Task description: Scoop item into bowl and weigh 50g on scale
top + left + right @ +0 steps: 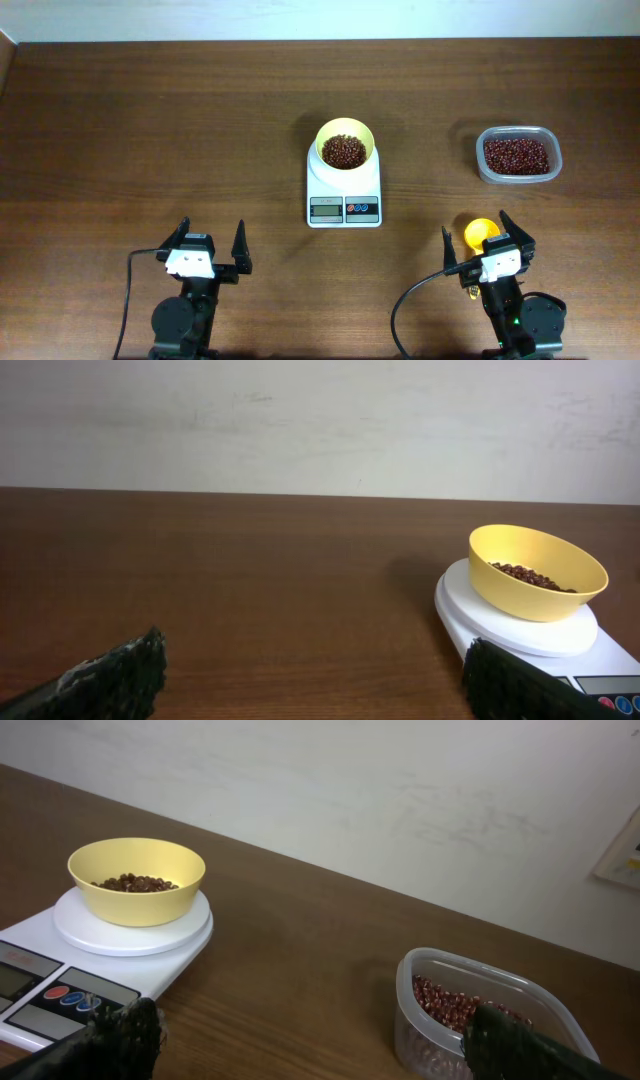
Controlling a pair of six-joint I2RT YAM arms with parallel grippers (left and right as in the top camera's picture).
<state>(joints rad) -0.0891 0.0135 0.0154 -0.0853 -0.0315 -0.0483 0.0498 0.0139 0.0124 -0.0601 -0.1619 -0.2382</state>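
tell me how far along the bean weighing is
Done: beans are in the yellow bowl, which sits on the scale. In hand: nothing. The left pincer and right pincer are both open and empty, and the scoop lies by the right one. Left: checking the weight, since the display is too small to read.

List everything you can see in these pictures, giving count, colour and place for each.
table: one, dark brown wood, under everything
scale: one, white, centre
bowl: one, yellow, on the scale
beans in bowl: many, red-brown
container: one, clear plastic, far right
beans in container: many, red-brown
scoop: one, yellow-orange, by the right gripper
left gripper: one, black, open, near left
right gripper: one, black, open, near right
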